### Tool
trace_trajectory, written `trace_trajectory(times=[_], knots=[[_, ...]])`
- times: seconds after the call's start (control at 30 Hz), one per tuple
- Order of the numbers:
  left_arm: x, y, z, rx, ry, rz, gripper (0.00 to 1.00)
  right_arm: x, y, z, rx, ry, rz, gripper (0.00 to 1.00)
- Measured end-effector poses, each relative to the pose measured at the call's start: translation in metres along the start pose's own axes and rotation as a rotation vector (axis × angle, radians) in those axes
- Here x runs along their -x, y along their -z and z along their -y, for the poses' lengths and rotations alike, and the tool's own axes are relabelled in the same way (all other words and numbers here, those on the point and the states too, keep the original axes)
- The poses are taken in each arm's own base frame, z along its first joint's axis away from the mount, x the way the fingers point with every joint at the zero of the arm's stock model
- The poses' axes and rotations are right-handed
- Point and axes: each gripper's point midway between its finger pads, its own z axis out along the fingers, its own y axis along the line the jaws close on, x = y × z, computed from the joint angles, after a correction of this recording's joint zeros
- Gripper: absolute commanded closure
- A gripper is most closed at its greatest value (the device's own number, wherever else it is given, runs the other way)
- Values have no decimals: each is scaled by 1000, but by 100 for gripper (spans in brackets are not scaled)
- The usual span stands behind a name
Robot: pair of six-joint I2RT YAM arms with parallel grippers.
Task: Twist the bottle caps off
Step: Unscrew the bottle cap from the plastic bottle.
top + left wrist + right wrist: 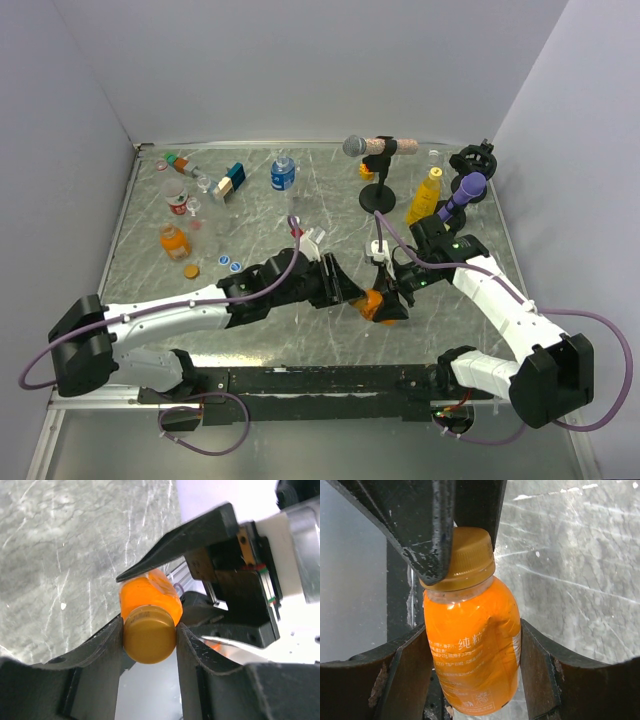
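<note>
1. Cap (pixel 149 635): it is gold and round, and it sits on the end of the orange bottle (pixel 470 650).
2. My left claw (pixel 149 641) is pinching the cap. Its two fingers (pixel 107 645) press on the cap, one on each side.
3. My right claw (pixel 470 672) is pinching the bottle. It holds the fat middle part, with one finger on each side.
4. The bottle is full of orange drink and has white writing on it.
5. From above, the bottle is between my two claws, over the near middle of the table (pixel 300 210). It does not touch the table.
6. The cap end points at my left claw.
7. On the left side of the table stands the other orange bottle (pixel 172 240). A loose gold cap (pixel 190 270) lies just beside it.
8. Two blue caps (pixel 223 260) lie close together near the loose cap.
9. At the back stands a blue bottle (pixel 283 174).
10. At the back right stands a yellow bottle (pixel 425 197), next to a mic (pixel 372 147) on a stand.
</note>
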Motion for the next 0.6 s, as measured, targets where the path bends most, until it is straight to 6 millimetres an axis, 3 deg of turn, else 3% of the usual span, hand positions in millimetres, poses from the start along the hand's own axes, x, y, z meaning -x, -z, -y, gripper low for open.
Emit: trace_trajectory(times=[0.13,0.17,0.2,0.23,0.3,0.37,0.5,0.6], knots=[[-1,-3,-3,30,73,4,93,-4,0,1,-5,-7,-11,92],[-1,-3,-4,35,81,4,85,-4,0,1,-5,-8,-11,92],[0,-3,-4,38,89,10,70,-4,0,1,-5,-7,-11,92],[0,-2,-4,38,92,14,50,-4,0,1,-6,-6,-10,92],[1,0,-3,35,95,25,27,-2,-1,1,-3,-3,-2,92],[2,6,-6,27,97,39,14,0,-1,2,-2,9,9,92],[-3,25,-15,-15,62,57,1,1,-1,2,-1,14,15,92],[-8,41,-20,-76,-20,68,1,2,-1,3,-1,17,18,92]])
